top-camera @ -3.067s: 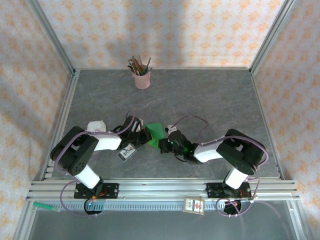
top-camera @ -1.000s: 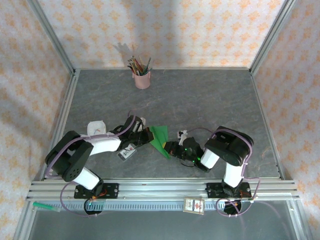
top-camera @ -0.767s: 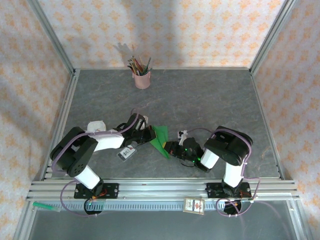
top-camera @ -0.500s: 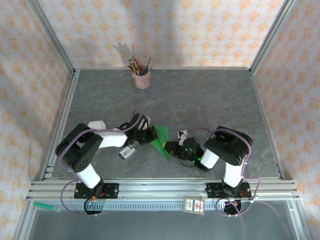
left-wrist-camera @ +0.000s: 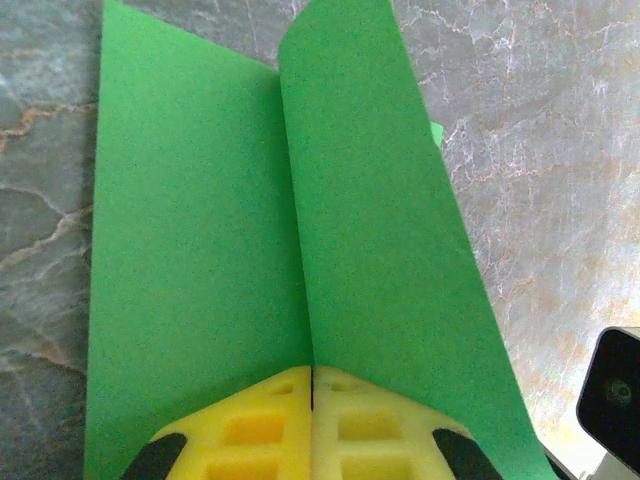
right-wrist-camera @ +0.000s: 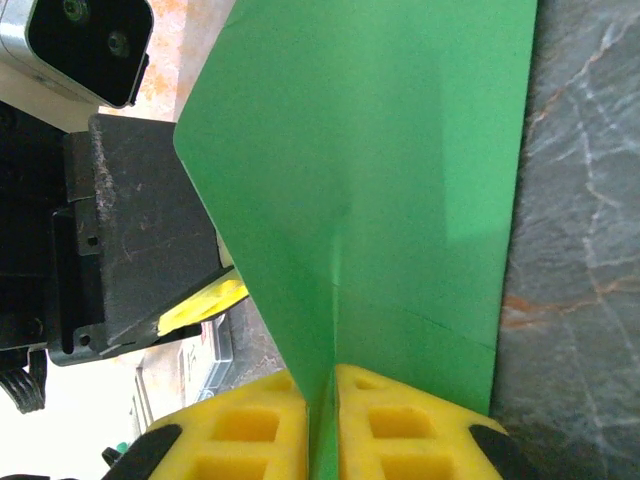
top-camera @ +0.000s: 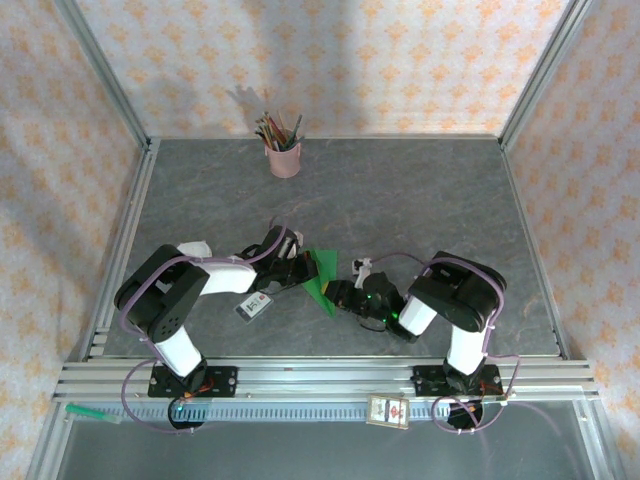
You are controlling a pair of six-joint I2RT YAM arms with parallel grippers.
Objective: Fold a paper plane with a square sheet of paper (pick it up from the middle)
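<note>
My left pincer (left-wrist-camera: 311, 378) is clamped tight on the creased green paper (top-camera: 320, 277). My right pincer (right-wrist-camera: 322, 385) is slightly open around its opposite edge.

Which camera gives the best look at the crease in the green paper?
Left wrist: the green paper spreads wide, its crease running straight up from the shut left gripper. Right wrist shows the paper between the right gripper's slightly parted fingers, the fold fainter. Top external shows a small green wedge between the grippers.

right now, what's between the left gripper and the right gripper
The creased square sheet of paper spans the gap between the left gripper and the right gripper in the top view. Only the left wrist view shows jaws shut on it.
</note>
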